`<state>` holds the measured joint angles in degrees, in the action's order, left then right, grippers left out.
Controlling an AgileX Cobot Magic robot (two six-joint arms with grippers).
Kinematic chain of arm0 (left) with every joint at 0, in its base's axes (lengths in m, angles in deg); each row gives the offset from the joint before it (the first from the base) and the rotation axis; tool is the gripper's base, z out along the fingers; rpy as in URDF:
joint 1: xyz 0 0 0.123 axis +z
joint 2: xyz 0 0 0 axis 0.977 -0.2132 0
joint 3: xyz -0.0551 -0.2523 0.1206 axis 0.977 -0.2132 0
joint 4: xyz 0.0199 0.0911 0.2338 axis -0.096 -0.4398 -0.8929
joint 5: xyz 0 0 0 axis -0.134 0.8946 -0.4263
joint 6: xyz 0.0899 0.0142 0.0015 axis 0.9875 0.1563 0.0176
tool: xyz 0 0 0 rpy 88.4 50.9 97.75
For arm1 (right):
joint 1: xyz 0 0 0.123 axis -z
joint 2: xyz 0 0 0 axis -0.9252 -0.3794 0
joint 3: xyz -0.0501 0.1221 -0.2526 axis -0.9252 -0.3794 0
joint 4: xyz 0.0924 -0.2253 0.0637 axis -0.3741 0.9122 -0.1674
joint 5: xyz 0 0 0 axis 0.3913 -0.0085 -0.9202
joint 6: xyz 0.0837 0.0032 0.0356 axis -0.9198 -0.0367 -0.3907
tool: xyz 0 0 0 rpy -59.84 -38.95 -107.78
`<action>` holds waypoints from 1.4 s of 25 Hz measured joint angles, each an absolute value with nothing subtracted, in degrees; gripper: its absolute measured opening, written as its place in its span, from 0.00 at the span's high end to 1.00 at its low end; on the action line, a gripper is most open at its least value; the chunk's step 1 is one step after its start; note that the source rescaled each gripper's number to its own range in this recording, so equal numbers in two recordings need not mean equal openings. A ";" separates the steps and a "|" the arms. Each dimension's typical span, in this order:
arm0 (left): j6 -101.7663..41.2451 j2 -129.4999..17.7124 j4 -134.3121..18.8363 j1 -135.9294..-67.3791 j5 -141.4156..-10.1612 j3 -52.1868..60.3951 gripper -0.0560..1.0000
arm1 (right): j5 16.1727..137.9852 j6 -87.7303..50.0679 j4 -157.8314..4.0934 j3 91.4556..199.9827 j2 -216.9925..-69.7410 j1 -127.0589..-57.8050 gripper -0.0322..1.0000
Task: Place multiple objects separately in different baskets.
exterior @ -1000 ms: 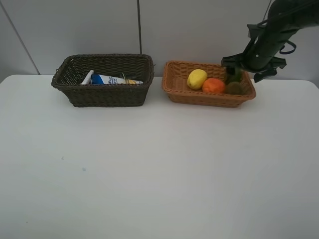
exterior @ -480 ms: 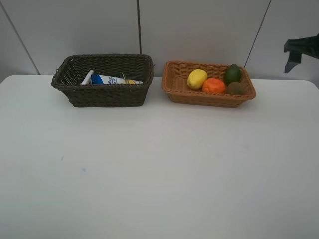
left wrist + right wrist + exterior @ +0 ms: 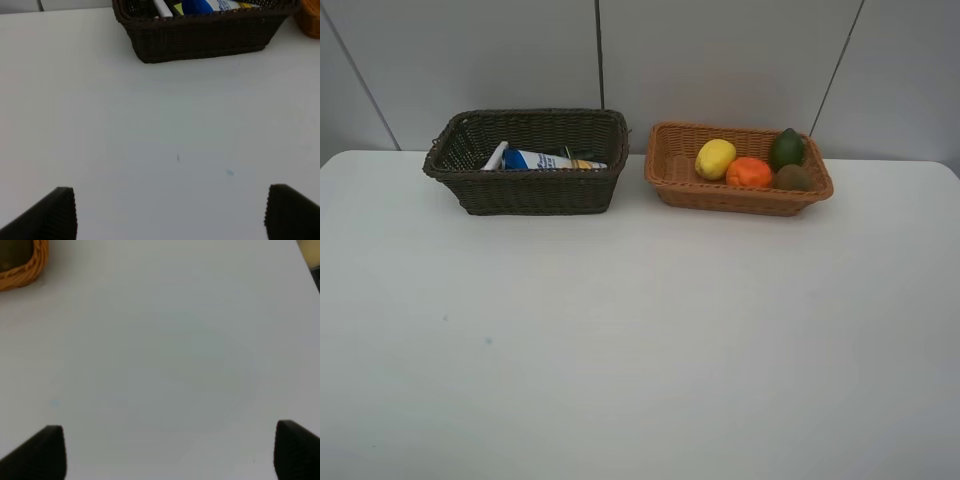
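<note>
The dark brown basket (image 3: 530,190) stands at the back left and holds a white blue-capped tube (image 3: 545,160) and a white marker (image 3: 495,155). To its right, the light orange-tan basket (image 3: 735,197) contains a lemon (image 3: 715,158), an orange (image 3: 749,172), a dark green fruit (image 3: 787,148) and a kiwi (image 3: 792,177). Neither arm shows in the exterior view. My left gripper (image 3: 170,215) hangs open over bare table, short of the dark basket (image 3: 200,37). My right gripper (image 3: 167,452) is open too, with nothing between its fingers, away from the light basket's corner (image 3: 25,272).
The white table (image 3: 640,340) spreads wide in front of both baskets. A grey panelled wall (image 3: 720,60) rises right behind them. In the right wrist view the table's edge (image 3: 306,260) runs close by.
The right arm has pulled away from the light basket to the right and left the exterior view. The dark green fruit stays in that basket.
</note>
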<state>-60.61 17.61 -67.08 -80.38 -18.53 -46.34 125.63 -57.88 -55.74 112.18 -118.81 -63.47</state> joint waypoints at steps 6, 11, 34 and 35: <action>-60.61 17.61 -67.08 -80.38 -18.53 -46.34 0.01 | 130.09 -57.88 -58.05 105.64 -96.41 -63.47 0.04; -60.61 17.61 -67.08 -80.38 -18.53 -46.34 0.01 | 131.59 -56.16 -60.17 103.38 -83.46 -63.47 0.04; -60.61 17.61 -67.08 -80.38 -18.53 -46.34 0.01 | 129.65 -46.79 -64.25 95.81 -70.03 -63.47 0.04; -60.61 17.61 -67.08 -80.38 -18.53 -46.34 0.01 | 129.65 -46.84 -64.26 95.81 -70.03 -63.47 0.04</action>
<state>-60.61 17.61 -67.08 -80.38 -18.53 -46.34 129.65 -46.84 -64.26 95.81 -70.03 -63.47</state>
